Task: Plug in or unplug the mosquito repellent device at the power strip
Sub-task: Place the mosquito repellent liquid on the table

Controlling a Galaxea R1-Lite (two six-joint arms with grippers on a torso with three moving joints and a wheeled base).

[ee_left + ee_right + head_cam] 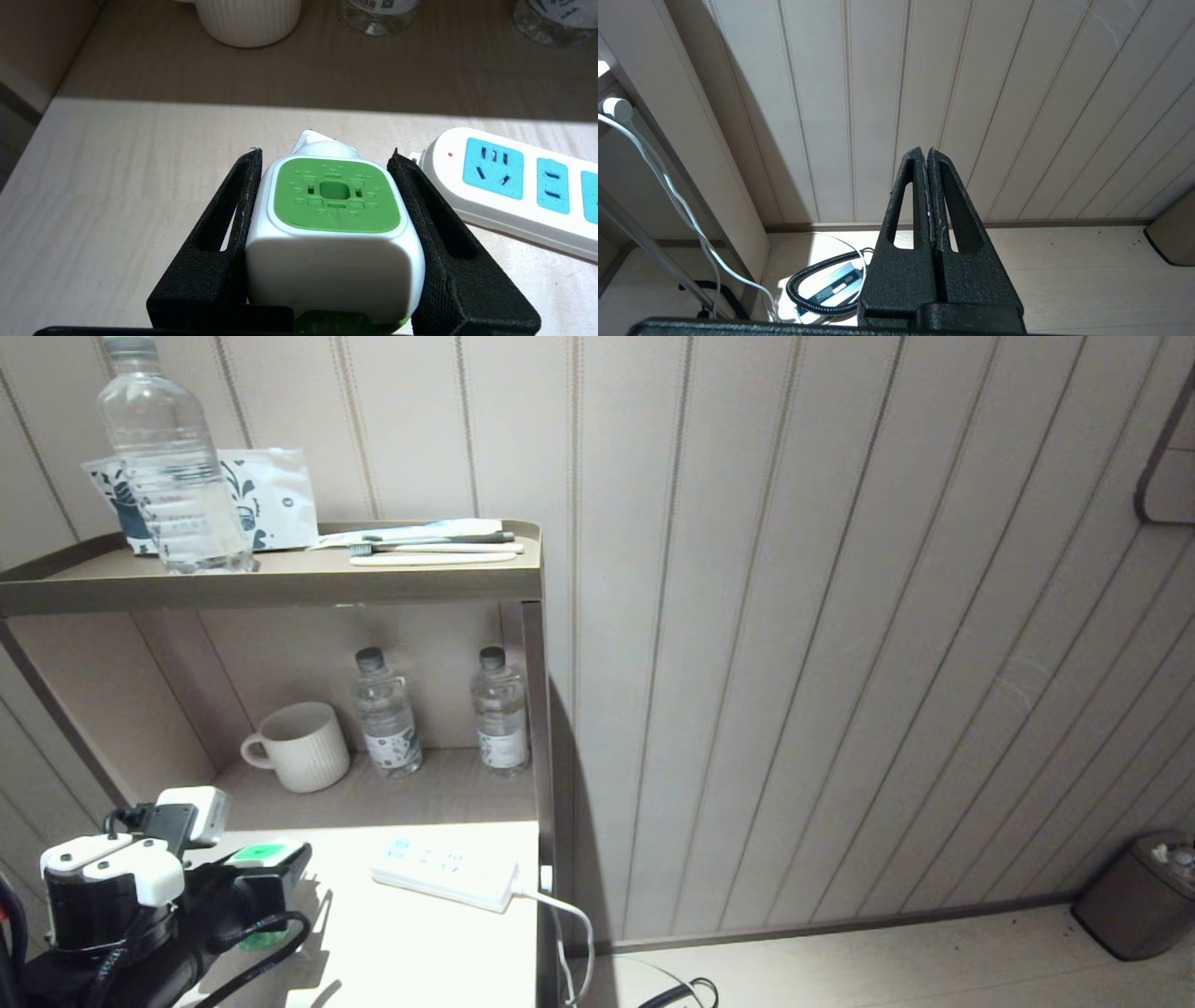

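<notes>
I'm carrying the mosquito repellent device [334, 233] clamped in the left tool [327, 186], hovering over the tabletop [117, 186] just beside the power strip [514, 196], not plugged yet. I'm thinking prongs need lining up w/ a two-slot socket, then a straight push. Right tool [930, 156] is hanging pinched together, empty, near the floor.

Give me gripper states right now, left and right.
Left gripper: closed on the mosquito repellent device.
Right gripper: shut, empty.
</notes>
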